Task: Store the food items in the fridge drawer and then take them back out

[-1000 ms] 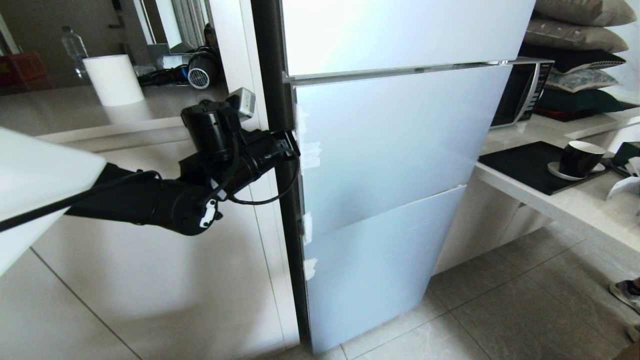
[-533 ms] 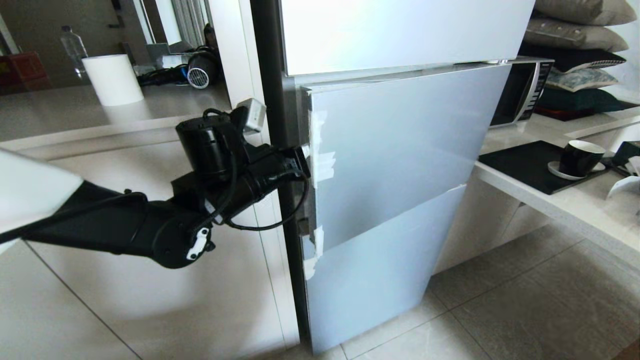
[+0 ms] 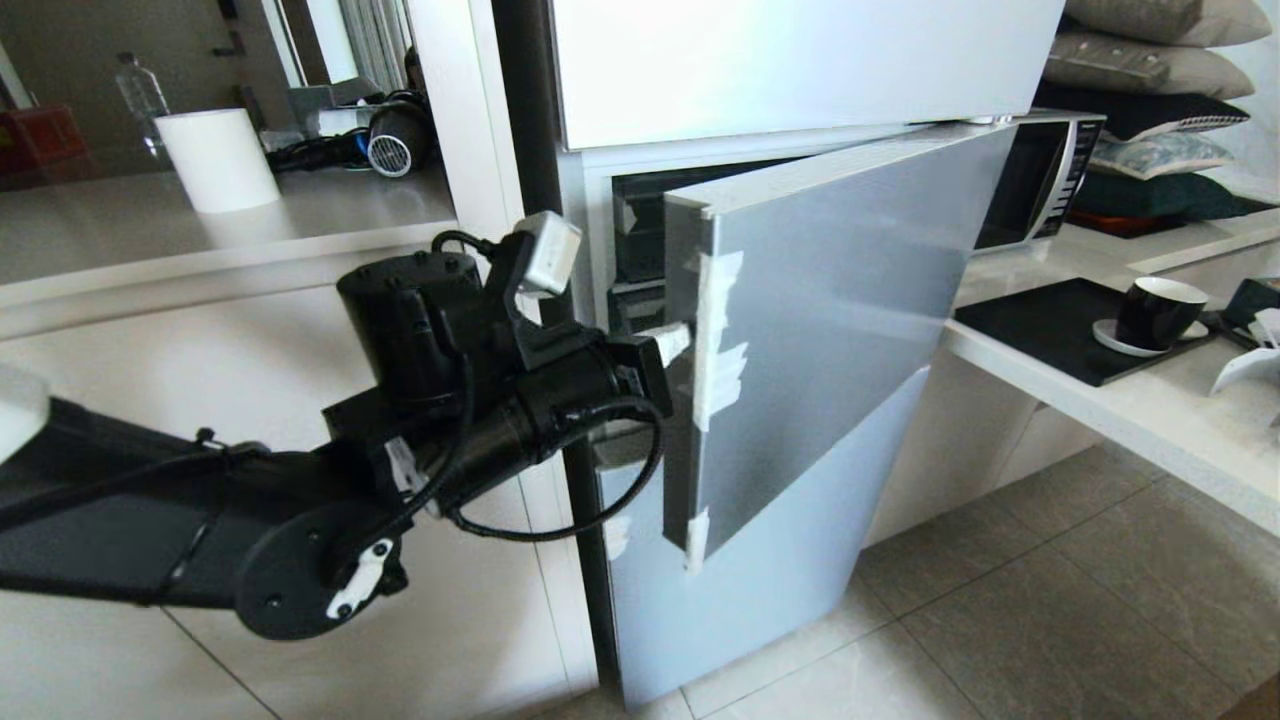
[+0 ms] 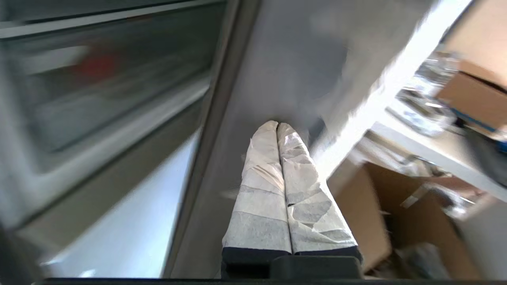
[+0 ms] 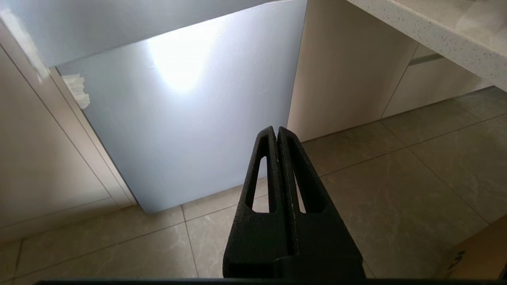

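Note:
My left gripper (image 3: 680,340) is shut, its white-taped fingertips pressed together (image 4: 277,124) and hooked behind the taped edge of the middle fridge door (image 3: 850,300). That door stands partly open. Blurred clear plastic fronts (image 4: 119,99) show in the dark gap, with a red blur (image 4: 97,65) behind one; it may be a food item. I cannot tell which front is the fridge drawer. My right gripper (image 5: 276,130) hangs shut and empty over the floor, in front of the lower fridge door (image 5: 178,111).
A counter (image 3: 1150,400) to the right of the fridge holds a black mat, a dark cup (image 3: 1155,312) and a microwave (image 3: 1045,185). Pale cabinets (image 3: 250,330) stand to the left of the fridge under a counter with a white roll (image 3: 215,160). Tiled floor (image 3: 1000,620) lies below.
The middle fridge door has swung from shut to partly open. My left arm has drawn back towards me, its fingertips staying behind the door's edge.

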Controlling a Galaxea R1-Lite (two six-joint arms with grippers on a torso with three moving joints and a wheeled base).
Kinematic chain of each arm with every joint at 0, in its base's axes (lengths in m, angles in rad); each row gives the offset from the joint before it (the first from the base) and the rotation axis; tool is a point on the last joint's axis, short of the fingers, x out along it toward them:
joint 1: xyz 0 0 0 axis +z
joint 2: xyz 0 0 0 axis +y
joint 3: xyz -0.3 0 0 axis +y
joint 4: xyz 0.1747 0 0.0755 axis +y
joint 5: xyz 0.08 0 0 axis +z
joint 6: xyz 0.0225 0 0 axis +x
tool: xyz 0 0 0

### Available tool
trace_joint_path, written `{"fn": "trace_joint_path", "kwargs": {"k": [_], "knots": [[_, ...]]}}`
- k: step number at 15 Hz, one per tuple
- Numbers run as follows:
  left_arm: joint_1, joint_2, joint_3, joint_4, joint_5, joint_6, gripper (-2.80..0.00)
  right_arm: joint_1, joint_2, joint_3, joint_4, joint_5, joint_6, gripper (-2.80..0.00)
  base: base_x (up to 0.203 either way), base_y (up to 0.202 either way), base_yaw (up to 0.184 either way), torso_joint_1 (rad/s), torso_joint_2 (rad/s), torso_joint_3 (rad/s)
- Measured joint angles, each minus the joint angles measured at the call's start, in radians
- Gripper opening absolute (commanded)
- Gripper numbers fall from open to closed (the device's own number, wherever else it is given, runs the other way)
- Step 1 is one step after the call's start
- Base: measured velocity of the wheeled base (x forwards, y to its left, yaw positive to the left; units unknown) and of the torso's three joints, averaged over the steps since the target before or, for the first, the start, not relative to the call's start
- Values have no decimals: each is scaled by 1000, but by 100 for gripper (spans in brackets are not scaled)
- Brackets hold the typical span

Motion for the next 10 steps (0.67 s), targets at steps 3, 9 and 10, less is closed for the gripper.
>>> {"fn": "trace_joint_path", "kwargs": {"k": [3, 9, 10], "knots": [[-22, -78, 73, -1, 13, 31, -280, 0, 0, 0, 0, 0, 0, -280, 0, 0, 0, 0, 0, 0], [-16, -359, 361, 9, 187, 130, -280, 0, 0, 0, 0, 0, 0, -280, 0, 0, 0, 0, 0, 0], [1, -434, 427, 15, 231, 150, -280, 0, 0, 0, 0, 0, 0, -280, 0, 0, 0, 0, 0, 0]]}}
